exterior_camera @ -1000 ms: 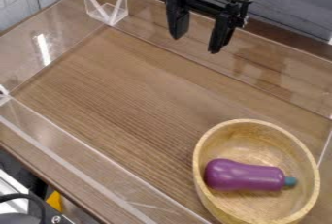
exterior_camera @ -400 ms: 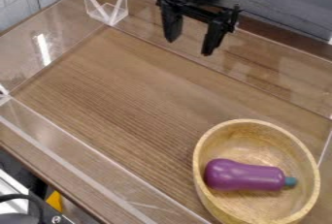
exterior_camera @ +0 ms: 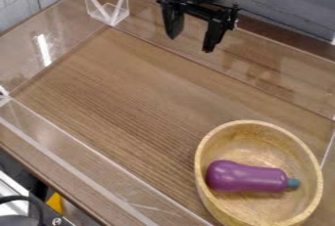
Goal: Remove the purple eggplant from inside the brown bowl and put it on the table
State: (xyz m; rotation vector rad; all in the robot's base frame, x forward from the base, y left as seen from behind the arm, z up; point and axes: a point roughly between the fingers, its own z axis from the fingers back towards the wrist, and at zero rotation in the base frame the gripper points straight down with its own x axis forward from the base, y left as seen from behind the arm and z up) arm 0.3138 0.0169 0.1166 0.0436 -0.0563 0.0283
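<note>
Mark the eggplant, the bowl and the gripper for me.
purple eggplant point(exterior_camera: 244, 178), camera view, middle of its body.
brown bowl point(exterior_camera: 230, 132), camera view, far rim.
gripper point(exterior_camera: 195, 34), camera view, midway between its open fingertips.

Grey plank wall point(exterior_camera: 281, 0) behind, glare on clear acrylic walls point(exterior_camera: 53, 34)

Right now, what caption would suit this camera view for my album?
Open gripper hangs at the table's far end, while the eggplant lies in the bowl at the near corner.
</note>
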